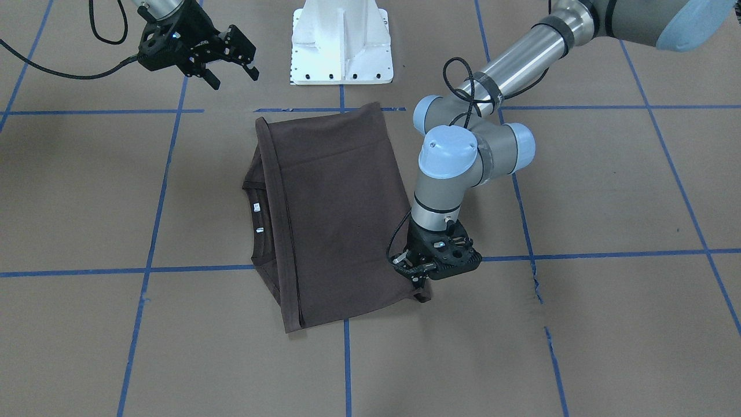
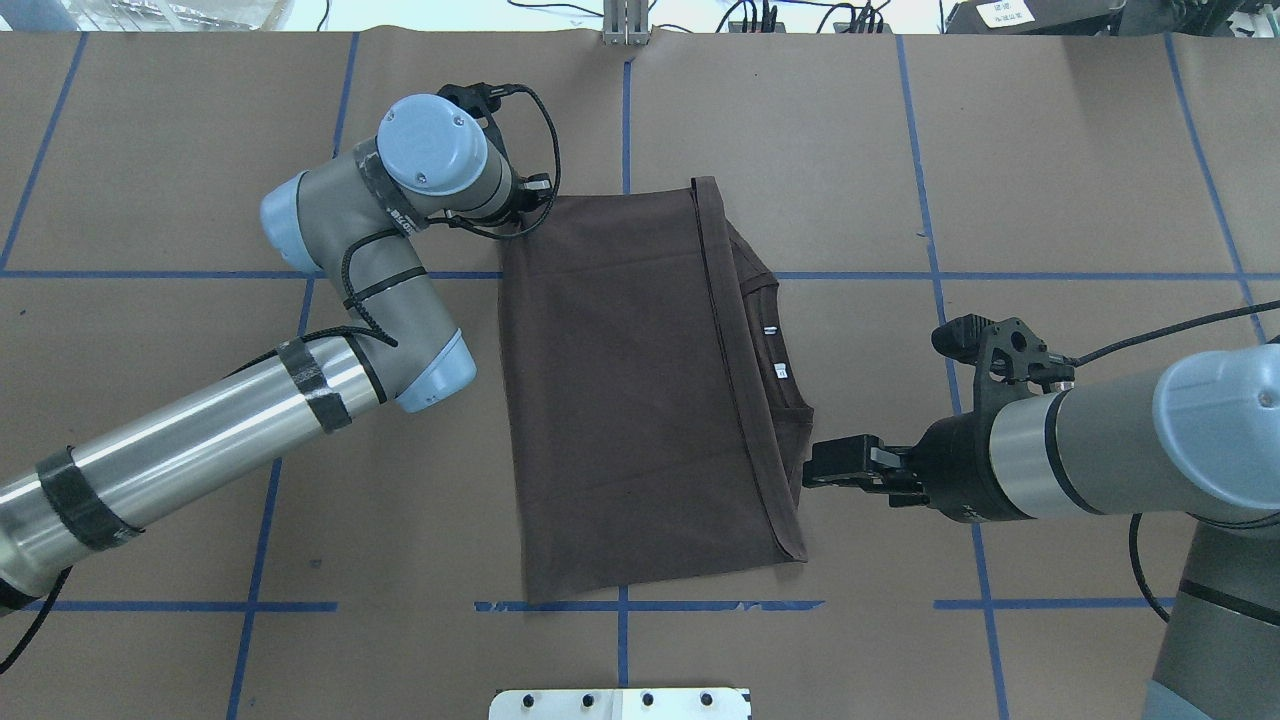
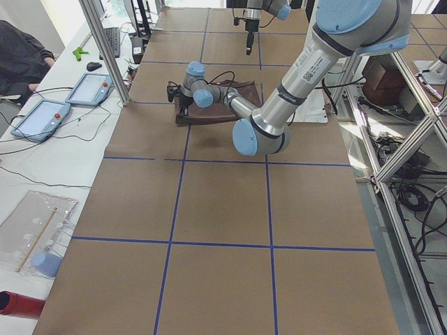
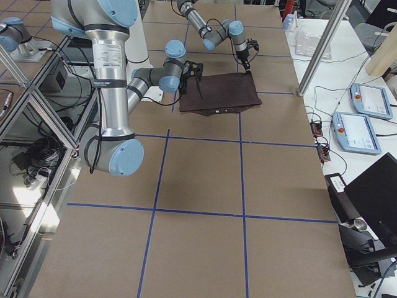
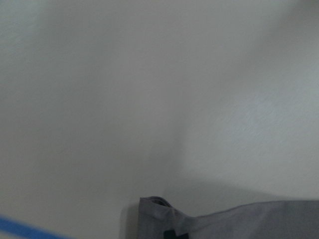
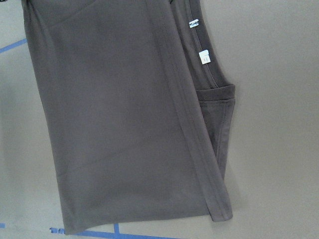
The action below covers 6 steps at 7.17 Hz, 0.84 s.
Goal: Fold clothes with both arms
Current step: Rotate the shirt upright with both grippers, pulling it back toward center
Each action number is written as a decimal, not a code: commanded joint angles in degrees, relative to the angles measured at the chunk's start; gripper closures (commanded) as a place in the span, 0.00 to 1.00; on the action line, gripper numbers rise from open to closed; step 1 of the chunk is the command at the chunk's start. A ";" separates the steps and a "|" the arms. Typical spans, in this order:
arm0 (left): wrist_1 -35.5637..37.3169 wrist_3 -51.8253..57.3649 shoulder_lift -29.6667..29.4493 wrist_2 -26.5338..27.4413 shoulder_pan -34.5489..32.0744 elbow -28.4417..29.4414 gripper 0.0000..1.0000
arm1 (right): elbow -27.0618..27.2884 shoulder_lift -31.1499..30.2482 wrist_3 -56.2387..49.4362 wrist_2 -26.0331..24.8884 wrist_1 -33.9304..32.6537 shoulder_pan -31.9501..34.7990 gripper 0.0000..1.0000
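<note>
The dark brown T-shirt [image 1: 341, 214] lies folded on the brown paper table, its hem laid over beside the collar [image 2: 775, 350] with the white labels. My left gripper [image 1: 418, 277] is down at the shirt's corner [image 1: 425, 295] farthest from the robot's base, on my left, and is shut on the cloth there. In the left wrist view that corner [image 5: 159, 206] pokes up at the bottom edge. In the overhead view the left wrist hides this gripper. My right gripper [image 1: 231, 72] hangs open and holds nothing, raised off the collar side of the shirt [image 2: 640, 400]. The right wrist view looks down on the shirt [image 6: 119, 124].
The white base pedestal [image 1: 341, 40] stands just behind the shirt. Blue tape lines [image 2: 620, 605] grid the paper. Beyond the far table edge are upright metal posts [image 3: 105, 49], two tablets [image 3: 42, 118] and a seated person [image 3: 21, 56].
</note>
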 commanded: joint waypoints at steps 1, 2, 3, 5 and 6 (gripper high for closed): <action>-11.82 5.24 -4.17 4.48 -0.53 11.45 1.00 | -0.15 0.17 0.00 -0.10 0.00 -0.30 0.00; -12.31 6.03 -4.19 5.28 -0.96 12.11 1.00 | -0.16 1.04 0.00 -0.45 0.00 -0.30 0.00; -12.31 6.04 -4.19 6.24 -0.97 12.11 0.96 | -0.85 2.00 0.00 -0.72 0.00 -0.21 0.00; -12.40 6.39 -4.27 6.87 -1.05 11.85 0.00 | -3.04 2.28 -0.52 -0.98 -0.52 0.48 0.00; -12.31 7.00 -4.53 6.35 -1.93 11.24 0.00 | -4.88 2.45 -0.70 -1.07 -0.70 0.93 0.00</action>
